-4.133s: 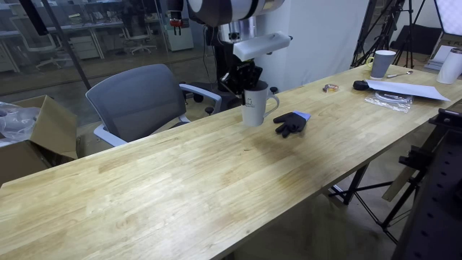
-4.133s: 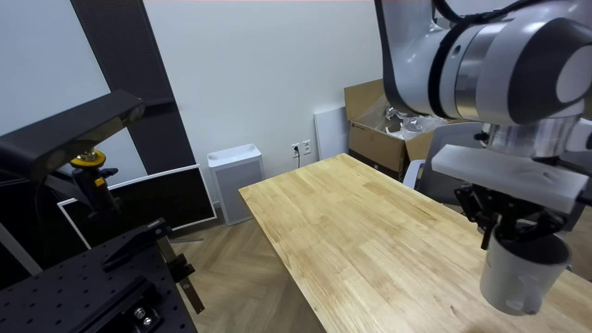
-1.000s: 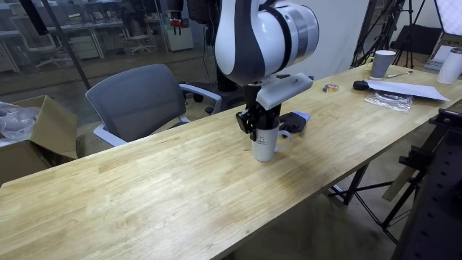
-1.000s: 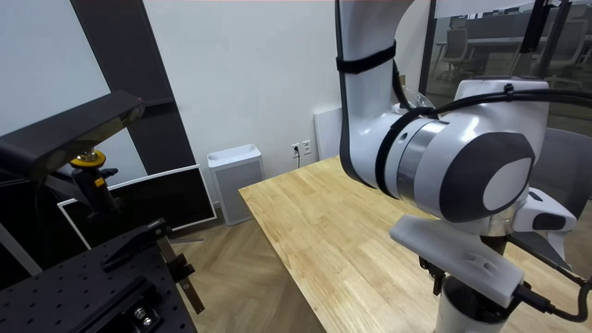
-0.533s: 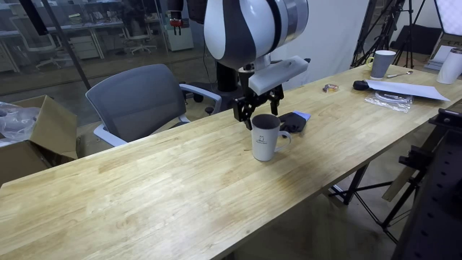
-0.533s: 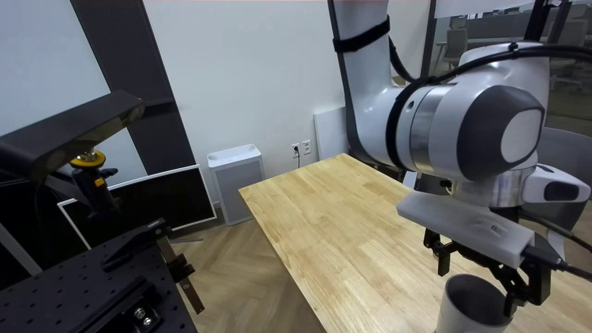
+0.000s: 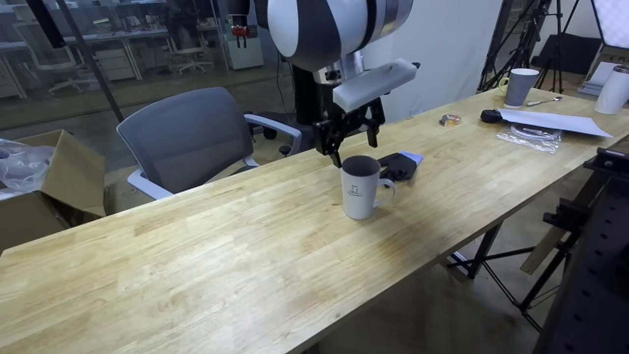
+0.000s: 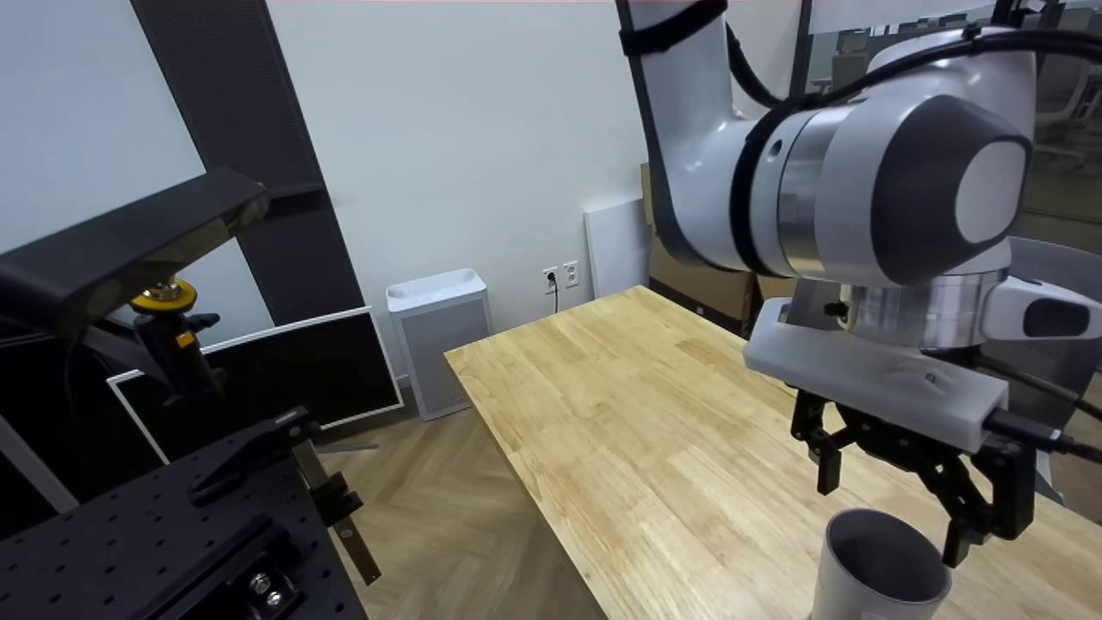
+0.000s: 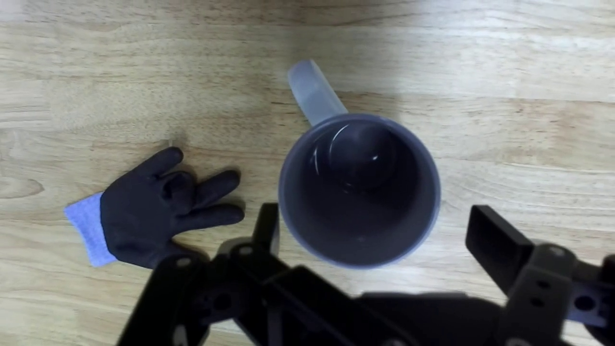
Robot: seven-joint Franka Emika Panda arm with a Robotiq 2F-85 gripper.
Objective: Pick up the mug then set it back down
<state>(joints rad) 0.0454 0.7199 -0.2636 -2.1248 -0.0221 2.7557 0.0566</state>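
Note:
The white mug with a small dark drawing stands upright on the wooden table. Its handle and dark inside show in the wrist view. Above the rim, my gripper hangs with its jaws spread wide and nothing between them. The same gap above the mug shows in an exterior view, where the gripper is clear of the rim. From the wrist, one finger appears left of the mug and the other finger to its right, both apart from it.
A black glove with a blue cuff lies close behind the mug. Farther along the table are a grey cup, a white tumbler, a paper sheet and a bagged cable. An office chair stands at the table's edge.
Earlier the gripper held the mug farther back, then lowered it onto the table at its present spot. Since then the jaws have opened and the gripper has risen; the mug stays put.

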